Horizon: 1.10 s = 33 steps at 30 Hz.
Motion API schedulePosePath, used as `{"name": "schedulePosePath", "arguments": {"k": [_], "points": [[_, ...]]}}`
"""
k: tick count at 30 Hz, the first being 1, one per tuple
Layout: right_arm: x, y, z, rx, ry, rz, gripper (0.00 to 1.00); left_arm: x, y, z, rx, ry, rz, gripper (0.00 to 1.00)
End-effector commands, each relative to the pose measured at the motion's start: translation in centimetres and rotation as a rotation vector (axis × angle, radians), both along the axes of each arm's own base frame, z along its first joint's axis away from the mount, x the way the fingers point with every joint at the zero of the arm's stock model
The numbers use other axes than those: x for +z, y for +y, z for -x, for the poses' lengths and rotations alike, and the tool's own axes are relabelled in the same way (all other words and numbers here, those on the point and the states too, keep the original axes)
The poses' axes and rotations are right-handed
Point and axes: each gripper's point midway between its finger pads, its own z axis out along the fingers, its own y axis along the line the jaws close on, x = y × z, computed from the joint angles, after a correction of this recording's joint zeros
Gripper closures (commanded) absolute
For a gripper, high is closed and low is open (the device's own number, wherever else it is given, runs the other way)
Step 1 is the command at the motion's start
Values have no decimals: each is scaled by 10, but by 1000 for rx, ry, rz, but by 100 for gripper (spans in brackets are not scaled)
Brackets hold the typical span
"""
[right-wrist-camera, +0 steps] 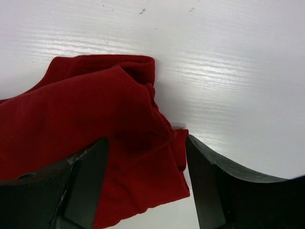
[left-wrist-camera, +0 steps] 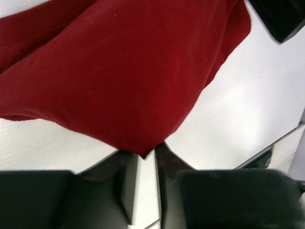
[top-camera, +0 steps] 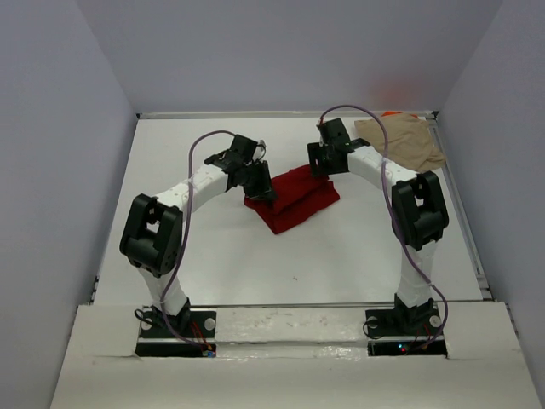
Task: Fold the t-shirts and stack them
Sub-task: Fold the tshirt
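Red shirt (top-camera: 294, 200) lies bunched on the table (top-camera: 341, 256). At its left edge my left claw (left-wrist-camera: 148, 152) stands barely parted, a cloth corner at the tips. My right claw (right-wrist-camera: 145, 143), spread wide, straddles its far right edge. Tan shirt (top-camera: 404, 141) lies well to its right.

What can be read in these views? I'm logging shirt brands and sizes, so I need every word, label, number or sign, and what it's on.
No text can be read in any view.
dark red t-shirt: plain cloth, no print, tag or size label showing.
tan t-shirt: plain, no print or tag visible.
table: white surface, only tiny specks, no characters.
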Motion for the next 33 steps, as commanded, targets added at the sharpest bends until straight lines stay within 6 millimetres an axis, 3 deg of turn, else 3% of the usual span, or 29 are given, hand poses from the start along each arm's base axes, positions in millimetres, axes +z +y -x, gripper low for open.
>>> {"name": "schedulePosePath", "arguments": {"k": [1,2,5,10,13,14,17,20,22,23,24,28,31,32,33], "points": [[44,11,-12,24,-102,-13,31,35,3,-21,25,-125,-53,61],[44,11,-11,24,-101,-11,31,37,7,-20,29,-132,-72,54],[51,8,-3,21,-99,-19,39,39,11,-19,38,-133,-90,49],[53,15,27,42,-69,-13,56,30,0,-3,1,-84,-71,48],[44,13,48,40,-35,-14,76,30,-4,4,-5,-72,-64,48],[43,12,60,36,-22,-17,99,28,-2,6,-2,-61,-71,48],[47,16,80,52,-16,-41,100,29,0,8,-2,-51,-81,57],[37,20,103,77,34,-76,100,32,-5,16,-12,-29,-39,66],[26,19,117,76,63,-66,100,29,-10,27,-36,17,2,80],[24,23,123,89,73,-71,100,25,-11,31,-35,39,4,96],[24,25,128,96,77,-72,100,22,-11,34,-34,56,5,99],[12,31,145,123,127,-86,100,14,-19,55,-54,150,89,98],[10,42,162,167,157,-92,100,15,-20,63,-35,176,128,85],[11,43,164,174,169,-100,100,18,-18,64,-28,172,130,75],[11,47,169,190,176,-103,100,19,-16,65,-20,177,130,73]]}}
